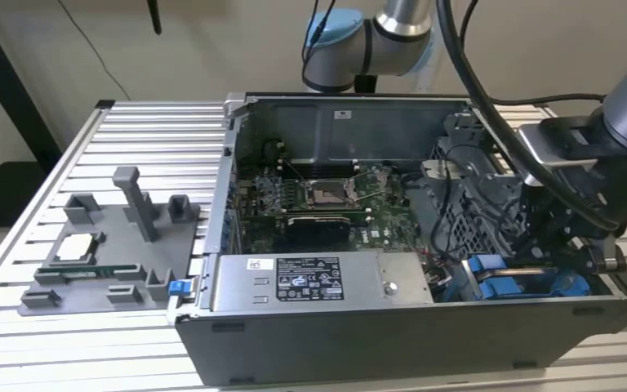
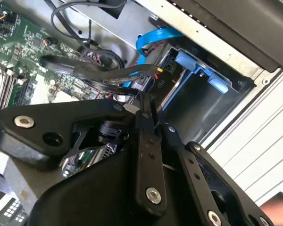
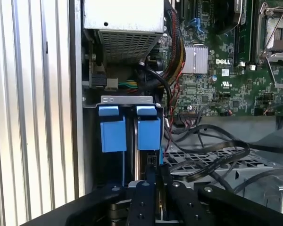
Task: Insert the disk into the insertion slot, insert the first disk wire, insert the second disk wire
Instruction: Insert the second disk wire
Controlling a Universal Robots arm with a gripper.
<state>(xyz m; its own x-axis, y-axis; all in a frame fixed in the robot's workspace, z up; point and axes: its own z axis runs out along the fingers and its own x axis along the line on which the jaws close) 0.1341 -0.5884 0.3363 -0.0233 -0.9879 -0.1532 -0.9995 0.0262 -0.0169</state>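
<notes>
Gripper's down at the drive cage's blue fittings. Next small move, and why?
Probably ease straight in slowly: in the first wrist view the gripper sits at the insertion slot by the blue fittings, with black cables close alongside.

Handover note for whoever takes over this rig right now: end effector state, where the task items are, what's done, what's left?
End effector: down inside the case at the drive cage, just above the insertion slot; its grasp can't be judged.
Disk: its blue carrier appears to sit in the slot already, so step one looks done.
Wires: a blue flat cable and loose black cables lie beside the cage. No plugged connector can be confirmed.
Left: treat both disk wires as not yet inserted.
</notes>
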